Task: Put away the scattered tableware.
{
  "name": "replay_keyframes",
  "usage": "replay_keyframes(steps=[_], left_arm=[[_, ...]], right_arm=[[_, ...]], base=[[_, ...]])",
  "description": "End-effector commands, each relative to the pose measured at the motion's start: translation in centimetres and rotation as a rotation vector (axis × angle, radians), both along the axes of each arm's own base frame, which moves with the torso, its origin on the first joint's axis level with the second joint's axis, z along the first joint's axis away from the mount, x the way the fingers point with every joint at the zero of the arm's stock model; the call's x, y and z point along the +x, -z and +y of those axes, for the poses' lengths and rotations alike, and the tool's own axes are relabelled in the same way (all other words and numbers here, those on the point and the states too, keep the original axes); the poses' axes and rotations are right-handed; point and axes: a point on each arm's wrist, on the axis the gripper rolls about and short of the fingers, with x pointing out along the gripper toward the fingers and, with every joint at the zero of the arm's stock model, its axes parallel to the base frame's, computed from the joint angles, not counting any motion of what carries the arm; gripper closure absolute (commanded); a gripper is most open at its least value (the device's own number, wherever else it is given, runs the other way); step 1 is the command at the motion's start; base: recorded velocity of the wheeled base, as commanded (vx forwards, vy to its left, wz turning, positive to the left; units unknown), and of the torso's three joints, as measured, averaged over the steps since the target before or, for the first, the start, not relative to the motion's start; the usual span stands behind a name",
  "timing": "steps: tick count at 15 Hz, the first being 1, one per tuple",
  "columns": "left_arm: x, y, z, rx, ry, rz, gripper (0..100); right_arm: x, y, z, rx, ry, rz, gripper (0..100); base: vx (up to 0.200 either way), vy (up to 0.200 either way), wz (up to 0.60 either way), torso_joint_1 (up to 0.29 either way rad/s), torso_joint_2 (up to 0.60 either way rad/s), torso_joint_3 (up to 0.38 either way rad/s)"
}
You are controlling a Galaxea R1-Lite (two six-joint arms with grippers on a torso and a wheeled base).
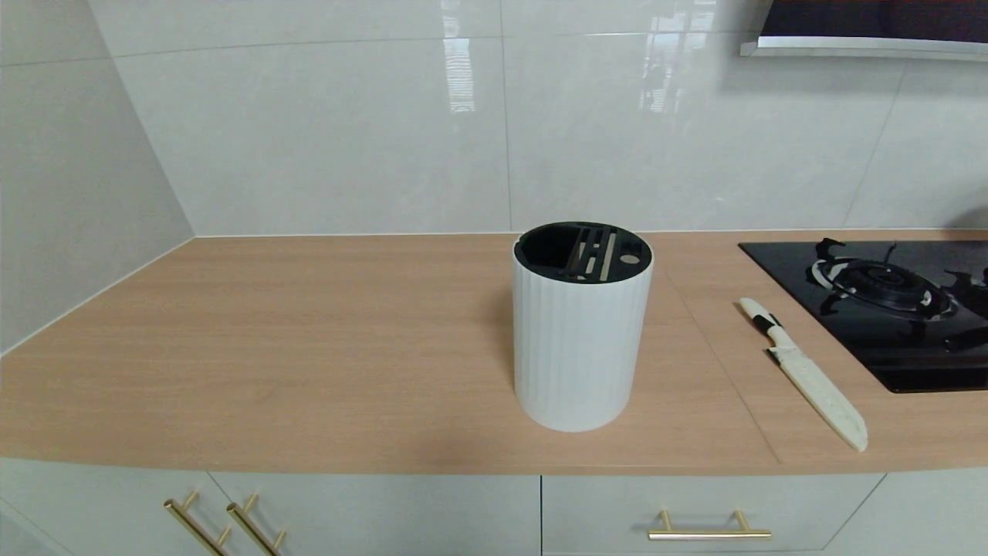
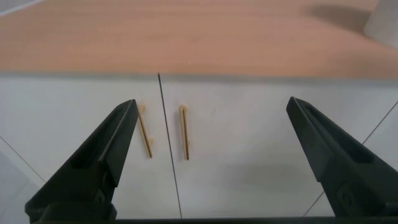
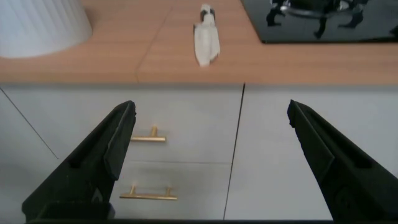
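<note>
Two spread right fingers [image 3: 99, 162], knife [image 3: 206, 37] seemingly well beyond them.

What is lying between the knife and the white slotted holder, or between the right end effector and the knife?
Nothing visible. Only bare countertop separates the knife from the holder. The right end effector, open and low in front of the cabinets, faces the knife over the countertop's front edge with nothing between.
</note>
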Motion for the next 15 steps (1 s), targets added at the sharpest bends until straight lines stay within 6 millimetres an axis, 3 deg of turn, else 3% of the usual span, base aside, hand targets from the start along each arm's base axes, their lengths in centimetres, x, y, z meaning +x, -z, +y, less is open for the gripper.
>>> replay_keyframes(steps=[1, 15], left_arm=[[0.00, 0.00, 0.00, 0.000, 0.000, 0.001, 0], [0.00, 0.00, 0.00, 0.000, 0.000, 0.001, 0]], right_arm=[[0.01, 0.00, 0.00, 0.000, -0.001, 0.001, 0], [0.01, 0.00, 0.00, 0.000, -0.001, 0.001, 0]], base=[[0.000, 0.000, 0.00, 0.207, -0.52, -0.310], [0.000, 0.000, 0.00, 0.240, -0.54, -0.305]])
